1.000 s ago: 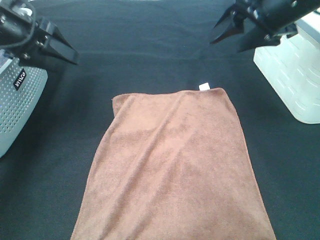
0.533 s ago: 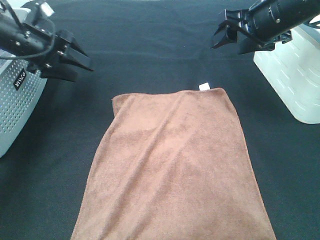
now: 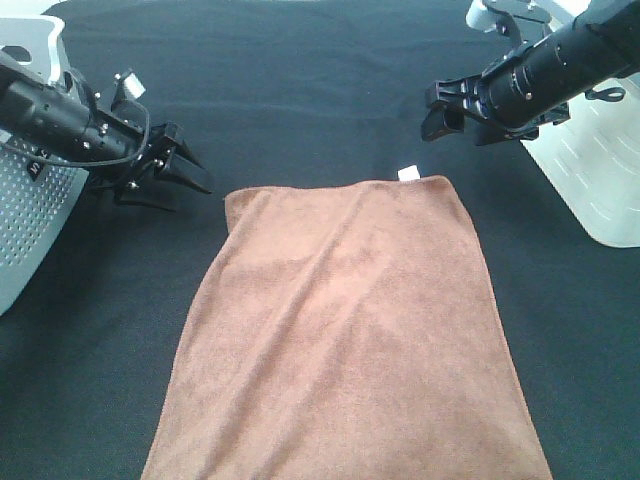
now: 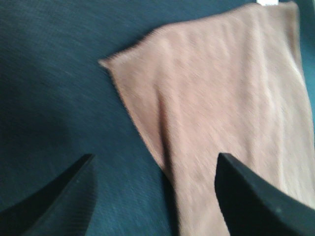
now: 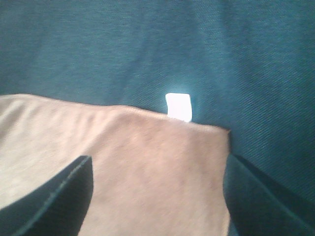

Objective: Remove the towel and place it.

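In the overhead view the left arm (image 3: pixel 60 125) reaches in from 9 o'clock. The left gripper (image 3: pixel 185 188) points toward 4 o'clock, jaws spread apart with nothing between them. The right arm (image 3: pixel 545 70) comes in from 2 o'clock. The right gripper (image 3: pixel 432 113) points toward 8 o'clock, jaws likewise spread and empty.

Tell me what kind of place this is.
Probably a lab bench staged for laundry handling: black table cloth, a brown towel spread flat, a perforated grey basket and a white bin at the sides.
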### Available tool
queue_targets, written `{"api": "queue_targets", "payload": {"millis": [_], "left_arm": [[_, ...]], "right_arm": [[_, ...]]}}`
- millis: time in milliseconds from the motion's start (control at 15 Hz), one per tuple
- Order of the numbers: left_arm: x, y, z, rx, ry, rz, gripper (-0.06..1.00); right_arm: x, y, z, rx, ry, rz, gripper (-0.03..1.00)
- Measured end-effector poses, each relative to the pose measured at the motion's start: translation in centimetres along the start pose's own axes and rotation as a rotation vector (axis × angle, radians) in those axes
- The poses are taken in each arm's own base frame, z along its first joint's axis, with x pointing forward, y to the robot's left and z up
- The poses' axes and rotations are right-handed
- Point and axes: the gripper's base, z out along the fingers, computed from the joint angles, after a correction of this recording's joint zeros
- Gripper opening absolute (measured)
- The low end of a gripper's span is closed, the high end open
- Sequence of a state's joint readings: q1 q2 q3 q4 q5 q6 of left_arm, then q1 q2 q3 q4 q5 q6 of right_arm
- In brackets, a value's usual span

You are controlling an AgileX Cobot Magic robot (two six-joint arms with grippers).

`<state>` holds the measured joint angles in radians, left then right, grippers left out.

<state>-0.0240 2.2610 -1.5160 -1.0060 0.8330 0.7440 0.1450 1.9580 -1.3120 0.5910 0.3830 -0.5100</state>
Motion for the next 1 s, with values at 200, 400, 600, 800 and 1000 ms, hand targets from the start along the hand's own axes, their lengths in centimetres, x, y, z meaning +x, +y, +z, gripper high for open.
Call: {"api": "queue_targets", "payload": {"millis": [200, 400, 600, 800, 1000], "left_arm": [[-0.6, 0.3, 1.7, 0.03, -0.045, -0.052, 0.63], [-0.9, -0.8, 4.2, 0.053, -0.027, -0.017, 0.63], [-0.9, -0.7, 5.5, 0.038, -0.032, -0.021, 0.63], [-1.2, -0.5, 5.5, 0.015, -0.052, -0.021, 0.63], [-1.2, -0.4, 5.5, 0.004, -0.056, -0.015, 0.63]], "right_arm": [[-0.2, -0.4, 0.5, 0.03, -0.035, -0.005, 0.68], [-0.6, -0.9, 2.1, 0.042, -0.033, -0.014, 0.68], [-1.6, -1.5, 3.9, 0.058, -0.035, -0.057, 0.68], [-0.7, -2.2, 5.9, 0.073, 0.02, -0.093, 0.68], [0.6, -2.9, 7.9, 0.082, 0.066, -0.094, 0.68]]}}
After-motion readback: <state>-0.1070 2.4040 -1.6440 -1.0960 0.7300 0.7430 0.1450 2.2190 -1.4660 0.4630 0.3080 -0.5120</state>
